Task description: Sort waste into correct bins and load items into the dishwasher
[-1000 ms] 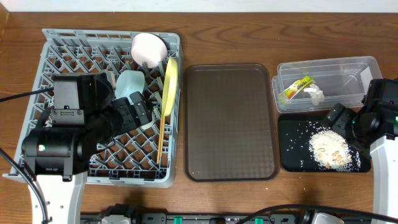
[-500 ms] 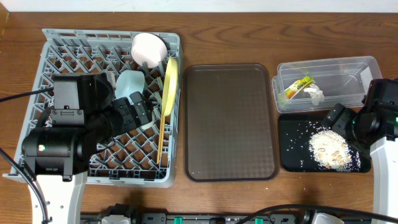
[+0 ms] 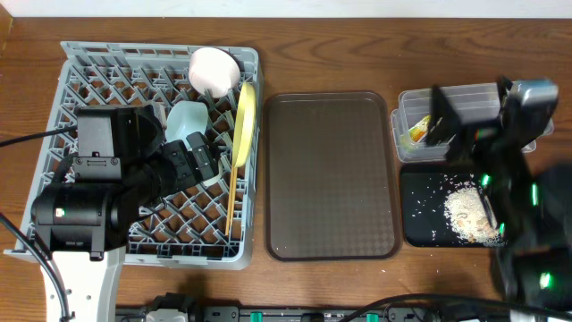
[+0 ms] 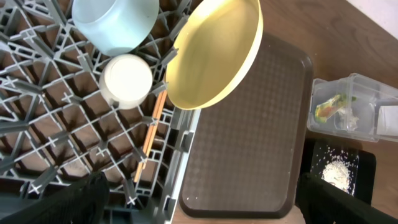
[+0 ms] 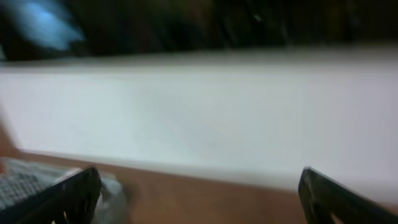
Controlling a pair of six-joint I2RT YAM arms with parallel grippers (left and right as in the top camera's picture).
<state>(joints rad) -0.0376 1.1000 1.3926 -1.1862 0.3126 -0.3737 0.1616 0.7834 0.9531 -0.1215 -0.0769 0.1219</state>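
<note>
Judged complete: plate (image 4: 214, 53), blue bowl (image 4: 115, 22), white bowl (image 3: 213, 70), cup (image 4: 126, 81), chopsticks (image 4: 149, 134) in dishwasher (image 3: 116, 76); wrapper (image 4: 328, 109), probably tissue (image 4: 348, 118), in clear tub (image 4: 367, 87); scraps (image 3: 466, 215) on black tray (image 3: 420, 224). Left fingers (image 4: 74, 202), right fingers (image 5: 68, 196) apart.

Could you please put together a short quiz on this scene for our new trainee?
1. Which long, thin items lie in the dish rack?
2. True or false: the food scraps lie in the black tray.
3. The snack wrapper sits in: A) the clear tub, B) the black tray, C) the dish rack.
Key: 1. the chopsticks; 2. true; 3. A.
</note>
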